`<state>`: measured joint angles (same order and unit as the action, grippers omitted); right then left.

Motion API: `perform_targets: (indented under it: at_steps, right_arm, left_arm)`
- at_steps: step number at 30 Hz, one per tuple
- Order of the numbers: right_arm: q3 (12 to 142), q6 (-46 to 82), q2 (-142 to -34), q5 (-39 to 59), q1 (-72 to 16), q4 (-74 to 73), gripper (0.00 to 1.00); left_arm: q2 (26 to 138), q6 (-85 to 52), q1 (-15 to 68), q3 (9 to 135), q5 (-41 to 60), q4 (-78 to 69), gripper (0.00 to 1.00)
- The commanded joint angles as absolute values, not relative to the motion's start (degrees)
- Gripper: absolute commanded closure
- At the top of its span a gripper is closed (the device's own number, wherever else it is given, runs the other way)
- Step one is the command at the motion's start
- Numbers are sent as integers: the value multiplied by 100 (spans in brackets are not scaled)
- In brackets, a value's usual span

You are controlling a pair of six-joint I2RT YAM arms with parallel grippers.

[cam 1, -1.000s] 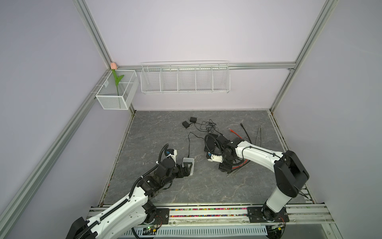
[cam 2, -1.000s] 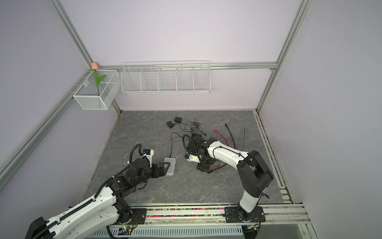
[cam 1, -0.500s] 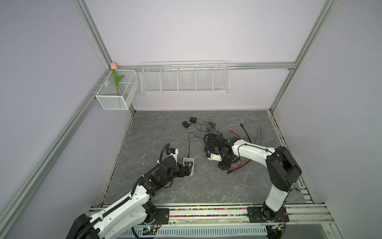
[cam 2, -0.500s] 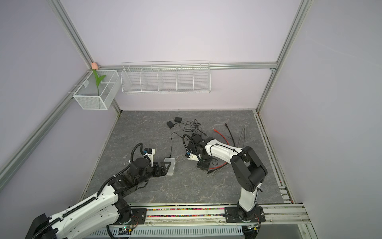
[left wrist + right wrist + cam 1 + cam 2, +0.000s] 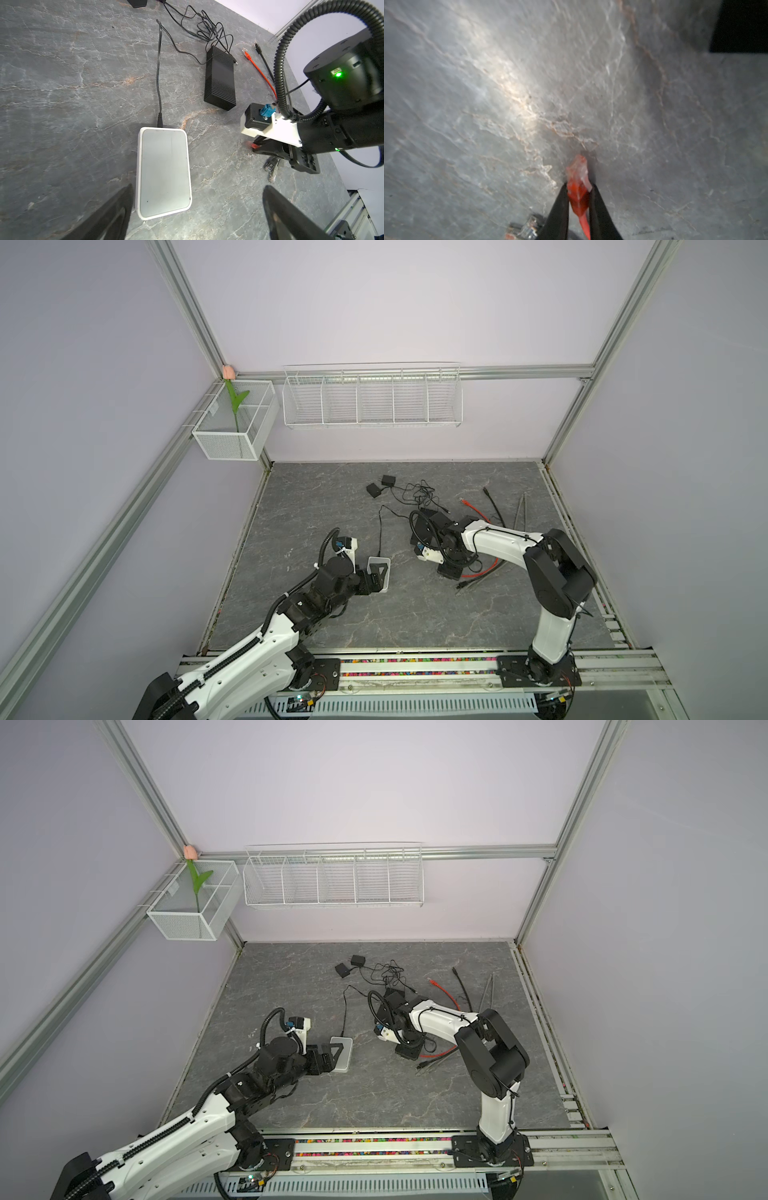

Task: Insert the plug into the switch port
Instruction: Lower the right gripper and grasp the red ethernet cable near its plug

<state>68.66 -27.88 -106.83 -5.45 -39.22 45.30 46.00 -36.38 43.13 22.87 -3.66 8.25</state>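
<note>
Just now: closes right gripper [image 5: 578, 188] on translucent red cable plug [image 5: 578, 174]. Pinches plug sides between black fingers [image 5: 560, 203], tip poking forward, low over grey marbled table [image 5: 415, 614] near centre. Means plug secured; next, likely, lift and carry toward switch. Holds left gripper [image 5: 197, 190] wide apart, empty, around near end of flat white rectangular network switch [image 5: 164, 170], left of centre toward front edge, well apart from plug. No view of ports; cannot judge plug alignment yet.
</note>
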Motion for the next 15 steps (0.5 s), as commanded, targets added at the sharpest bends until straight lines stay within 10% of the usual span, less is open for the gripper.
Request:
perform_targets:
  at_steps: [1, 15]
  right_arm:
    - [6616, -2508, -10784, -554, -4071, 4378, 87]
    - [5873, -2195, -8261, -996, -4398, 3014, 94]
  left_arm:
    - [4436, -3686, 4324, 2387, -455, 965, 5]
    - [4942, -3445, 4324, 2773, 310, 299, 6]
